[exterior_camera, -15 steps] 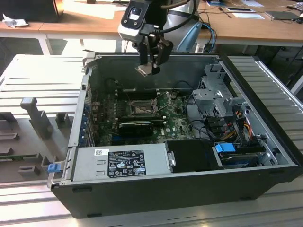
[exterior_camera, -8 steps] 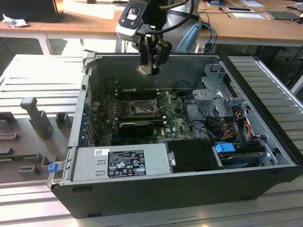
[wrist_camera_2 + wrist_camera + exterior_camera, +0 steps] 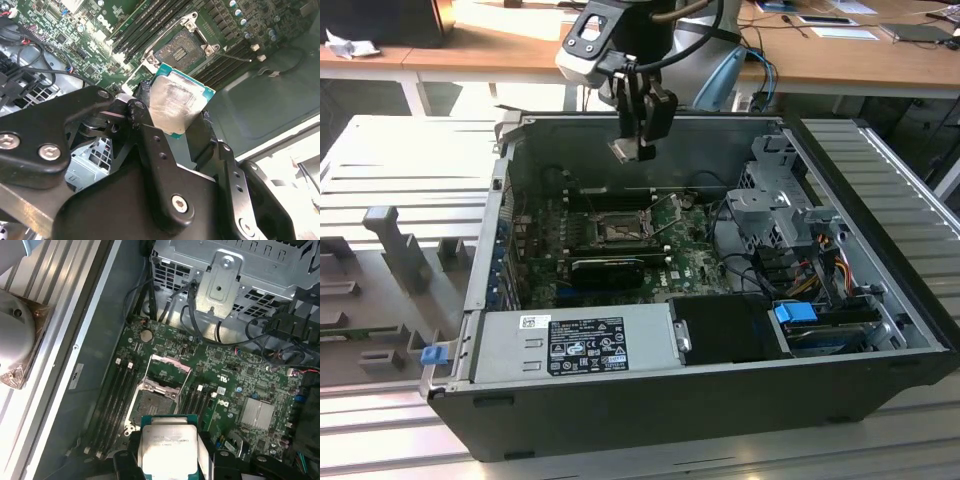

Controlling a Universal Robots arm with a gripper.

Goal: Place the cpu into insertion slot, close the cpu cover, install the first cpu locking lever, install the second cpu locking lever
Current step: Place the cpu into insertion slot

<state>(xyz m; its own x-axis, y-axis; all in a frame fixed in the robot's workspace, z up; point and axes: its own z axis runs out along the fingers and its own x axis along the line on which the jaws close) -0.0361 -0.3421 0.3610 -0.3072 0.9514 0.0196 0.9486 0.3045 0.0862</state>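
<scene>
I saw the gripper [image 3: 642, 145] hanging above the open computer case [image 3: 650, 405], close to the far wall in the exterior view; its jaws were clamped on the cpu [image 3: 624, 149], one black finger [image 3: 142, 95] pressed against each of two opposite edges. In the second wrist view the chip's dull silver top faced the camera, with a thin green rim around it; it sat tilted between the fingers, up in the air and well apart from the board. Below it lay the green motherboard [image 3: 692, 265]; the socket [image 3: 156, 401] sat near its middle with the contact field exposed, and the cpu cover [image 3: 171, 366] stood tilted up from the socket's one end. Rows of memory slots [image 3: 111, 390] ran along both sides of the socket. In the exterior view a black card [image 3: 610, 268] lay just in front of the socket, and a grey power supply [image 3: 582, 345] sat against the case's near wall.
</scene>
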